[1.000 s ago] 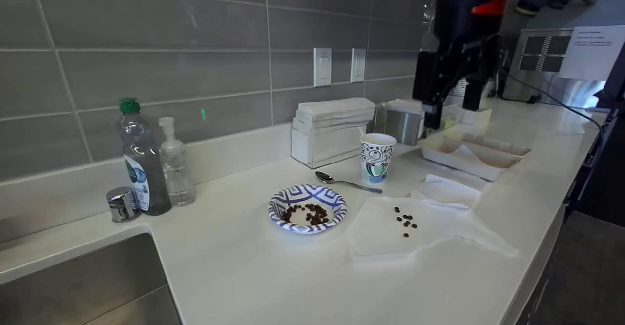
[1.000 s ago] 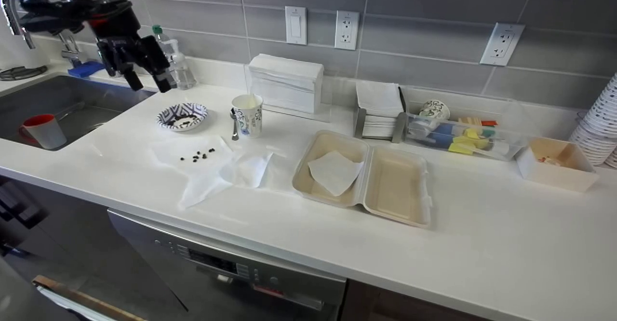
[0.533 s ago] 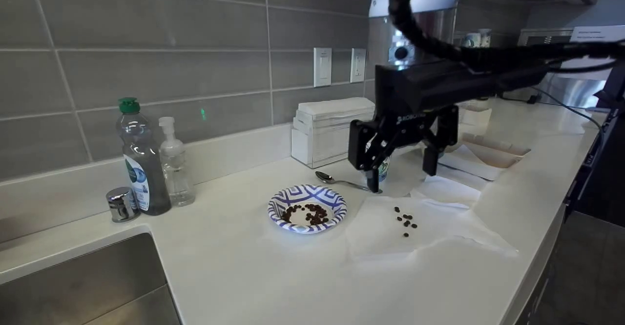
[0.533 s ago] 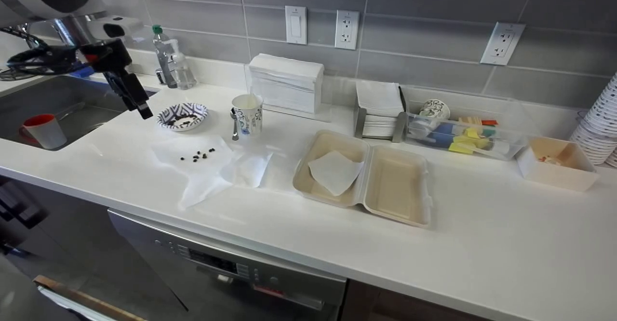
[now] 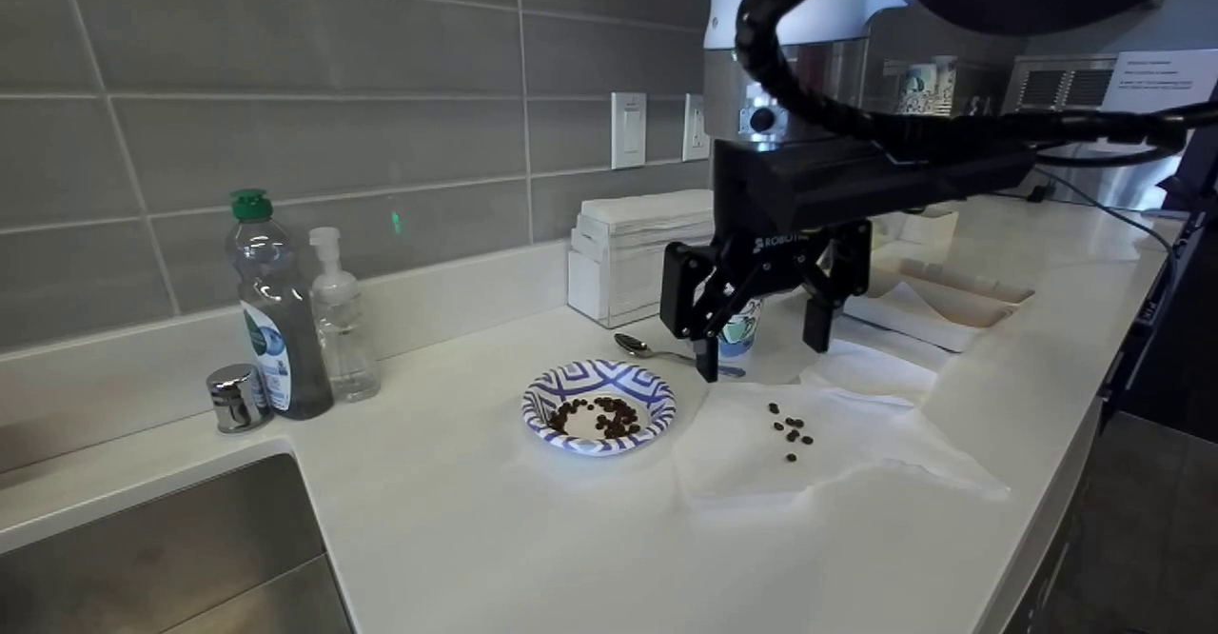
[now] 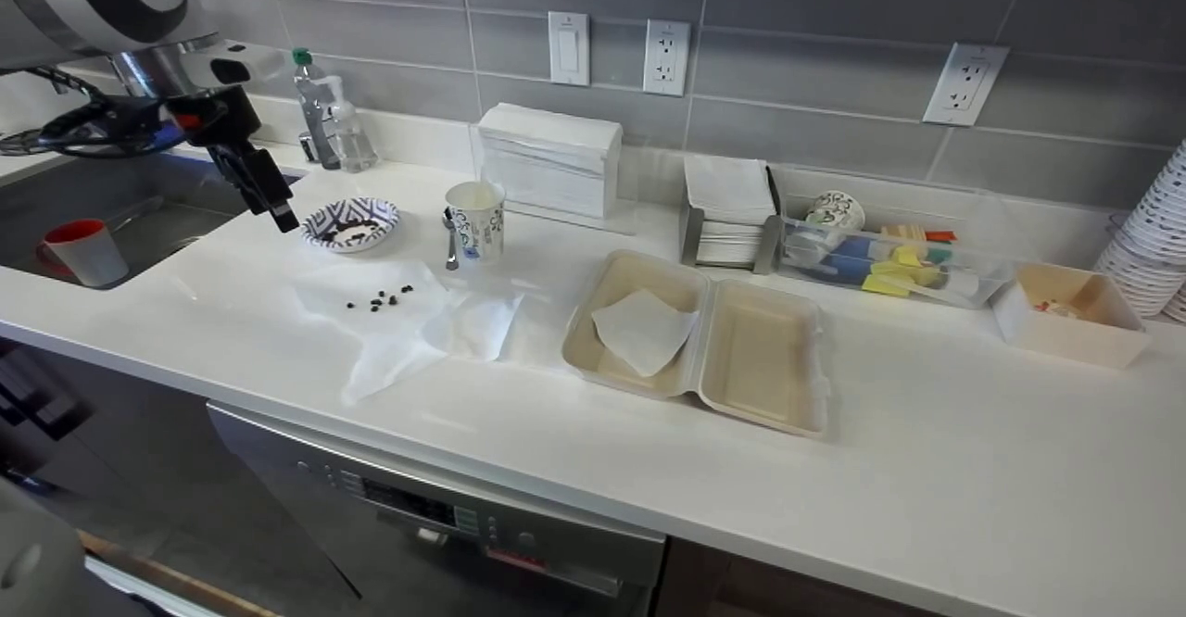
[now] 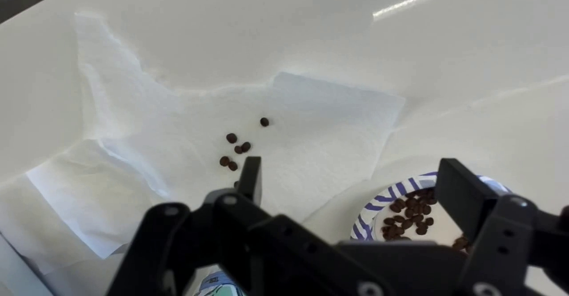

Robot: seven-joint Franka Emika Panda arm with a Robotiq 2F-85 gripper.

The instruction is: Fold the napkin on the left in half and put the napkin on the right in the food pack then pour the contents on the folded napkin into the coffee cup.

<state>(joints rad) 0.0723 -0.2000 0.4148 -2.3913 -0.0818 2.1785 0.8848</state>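
Black, the pincer (image 5: 761, 353) hangs clear of the white counter (image 5: 495, 539), its jaws spread wide apart. Beneath it a white napkin (image 7: 311, 136) lies spread out, bearing a few dark beans (image 7: 231, 138) just ahead of the fingertip (image 7: 254, 178) at the left of the wrist view. The opposite fingertip there partly covers a blue-patterned bowl (image 7: 368, 218) holding more beans (image 7: 409, 212). In an exterior view the coffee cup (image 5: 740, 334) stands upright behind the pincer, partly hidden by it, with a spoon (image 5: 639, 349) lying just beside the cup. Well to the pincer's right in an exterior view, the food pack (image 6: 764, 358) lies unfolded, another napkin (image 6: 644, 332) in the half nearer the pincer.
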